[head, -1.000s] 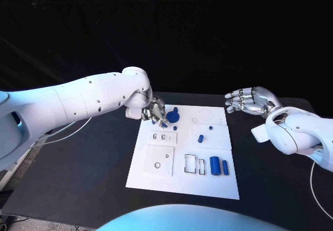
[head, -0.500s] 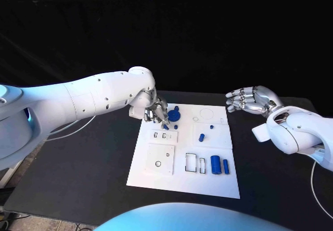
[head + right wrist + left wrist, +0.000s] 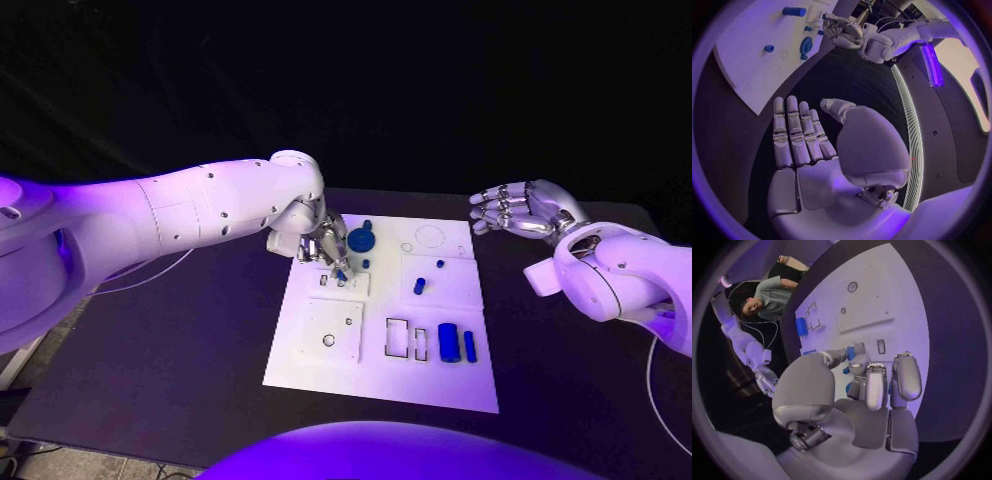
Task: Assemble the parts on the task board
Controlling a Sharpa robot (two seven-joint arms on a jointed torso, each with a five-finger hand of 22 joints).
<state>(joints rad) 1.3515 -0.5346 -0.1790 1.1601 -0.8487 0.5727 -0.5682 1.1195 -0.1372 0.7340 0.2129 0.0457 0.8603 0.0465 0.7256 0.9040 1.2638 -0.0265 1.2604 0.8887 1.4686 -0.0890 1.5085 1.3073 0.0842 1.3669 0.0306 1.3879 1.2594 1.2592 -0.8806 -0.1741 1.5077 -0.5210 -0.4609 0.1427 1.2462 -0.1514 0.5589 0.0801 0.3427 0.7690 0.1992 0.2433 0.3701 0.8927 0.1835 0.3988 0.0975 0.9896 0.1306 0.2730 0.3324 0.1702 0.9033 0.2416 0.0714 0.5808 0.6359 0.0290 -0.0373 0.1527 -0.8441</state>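
The task board (image 3: 378, 375) lies mid-table (image 3: 173, 350), its recesses mostly unfilled (a blue cylinder (image 3: 447, 342) stands near its right edge). The left hand (image 3: 316, 240) hovers at the board's far-left corner, fingers (image 3: 906, 376) pinching a small blue part (image 3: 851, 353), likely to seat it. The right hand (image 3: 519, 212) waits off the board's right, fingers apart, empty.
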